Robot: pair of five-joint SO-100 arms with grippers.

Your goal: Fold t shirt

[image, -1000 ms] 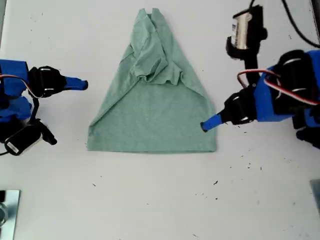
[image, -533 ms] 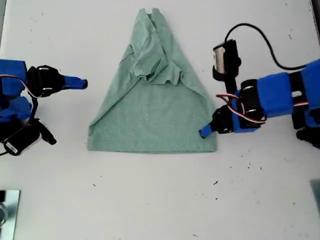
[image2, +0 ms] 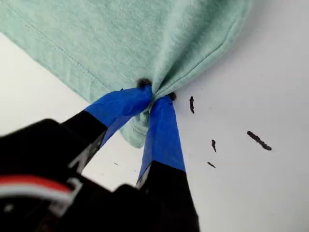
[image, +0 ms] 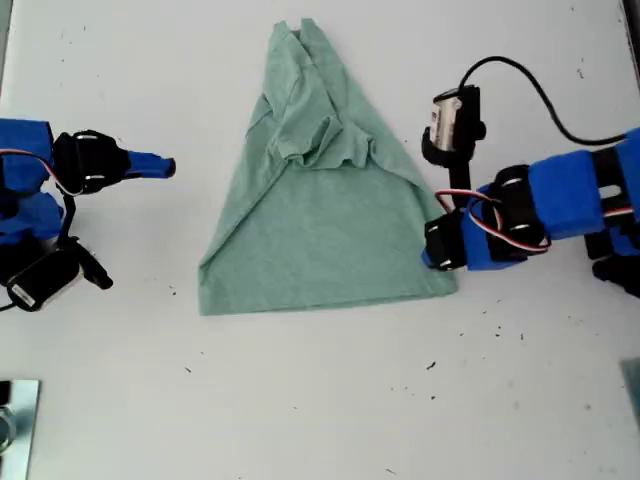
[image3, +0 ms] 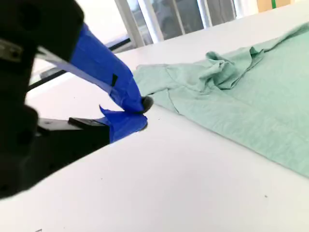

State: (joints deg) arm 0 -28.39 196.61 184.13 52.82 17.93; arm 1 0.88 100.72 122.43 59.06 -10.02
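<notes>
The pale green t shirt lies on the white table, folded to a triangle with its sleeves bunched near the narrow far end. My first gripper is at the hem corner on the exterior view's right. Seen close in the first wrist view, my first gripper is shut on a pinch of the t shirt, its blue fingertips meeting in the cloth. My second gripper hovers at the exterior view's left, apart from the shirt. The second wrist view has my second gripper shut on nothing, the t shirt beyond it.
A metal part sits at the exterior view's bottom left corner. A wrist camera with its black cable stands above the first arm. Small dark specks dot the table near the hem. Windows show behind the table in the second wrist view.
The first gripper moved onto the hem corner and shut on it. The shirt's lower part has shifted toward the exterior view's right. The second arm has stayed still.
</notes>
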